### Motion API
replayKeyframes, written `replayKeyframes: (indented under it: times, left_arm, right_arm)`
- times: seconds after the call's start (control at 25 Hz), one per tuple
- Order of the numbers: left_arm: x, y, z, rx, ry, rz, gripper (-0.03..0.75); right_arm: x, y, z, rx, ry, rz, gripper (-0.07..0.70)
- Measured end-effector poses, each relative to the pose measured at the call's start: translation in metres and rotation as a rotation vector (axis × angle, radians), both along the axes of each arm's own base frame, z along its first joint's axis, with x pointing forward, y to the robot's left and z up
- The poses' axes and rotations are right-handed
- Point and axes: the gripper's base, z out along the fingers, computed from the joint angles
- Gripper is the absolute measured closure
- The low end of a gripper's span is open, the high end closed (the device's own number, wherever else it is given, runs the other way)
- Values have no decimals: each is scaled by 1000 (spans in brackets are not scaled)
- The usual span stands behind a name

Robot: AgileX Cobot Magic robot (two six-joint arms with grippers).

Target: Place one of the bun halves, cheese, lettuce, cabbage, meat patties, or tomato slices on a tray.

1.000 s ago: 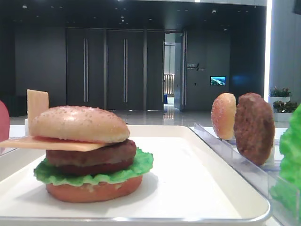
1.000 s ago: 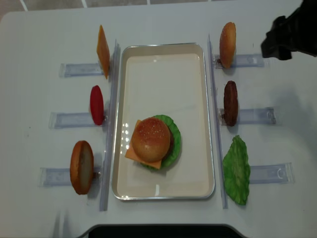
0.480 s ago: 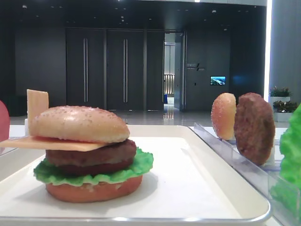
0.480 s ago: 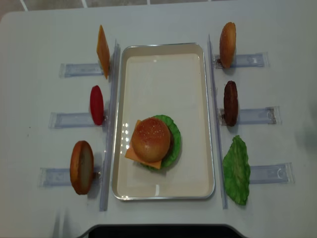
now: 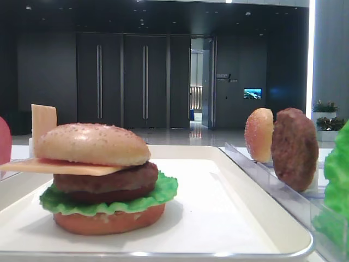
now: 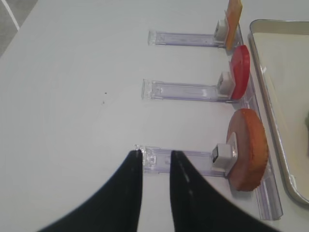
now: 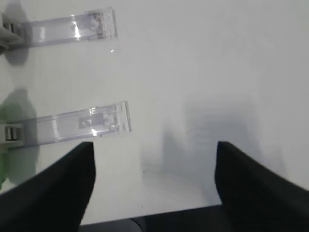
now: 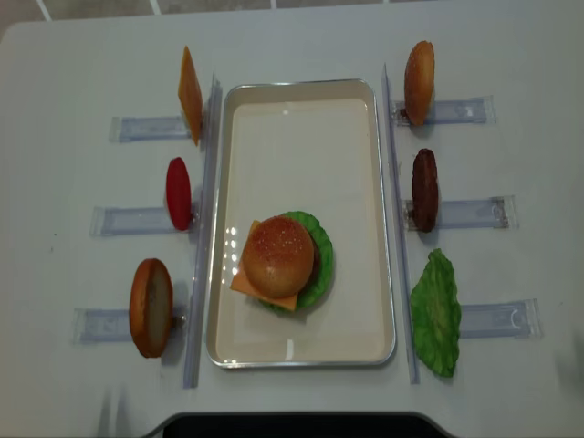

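On the white tray (image 8: 301, 91) stands a stacked burger: sesame bun top (image 8: 277, 256), cheese (image 5: 60, 166), meat patties (image 5: 106, 183), lettuce (image 5: 163, 191), bun bottom (image 5: 109, 221). Upright in racks beside the tray are a cheese slice (image 8: 190, 95), tomato slice (image 8: 178, 192), bun half (image 8: 151, 307), another bun half (image 8: 419, 81), patty (image 8: 424, 189) and lettuce leaf (image 8: 436, 313). My left gripper (image 6: 155, 152) is shut and empty over the outer end of the bun half's rack. My right gripper (image 7: 154, 143) is open and empty over bare table. Neither shows from overhead.
Clear plastic racks (image 8: 146, 128) stick out on both sides of the tray, with long clear rails (image 8: 397, 228) along its edges. Two rack ends (image 7: 82, 123) lie left of my right gripper. The table's near edge (image 8: 292, 422) is dark.
The right arm, seen at the overhead view's upper right a second ago, has left that view. The burger and the racked pieces have not moved.
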Motion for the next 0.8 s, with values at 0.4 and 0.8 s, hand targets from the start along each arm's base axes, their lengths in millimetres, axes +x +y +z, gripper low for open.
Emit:
replayKeyframes:
  times: [0.4,0.8]
  left_arm:
    - [0,0,0,0,0,0,566]
    - [0,0,0,0,0,0,566]
  right_arm:
    - [-62,5,-4,-25,-355,-11,136]
    - [-89,8,-12,-36,-480,-9,136]
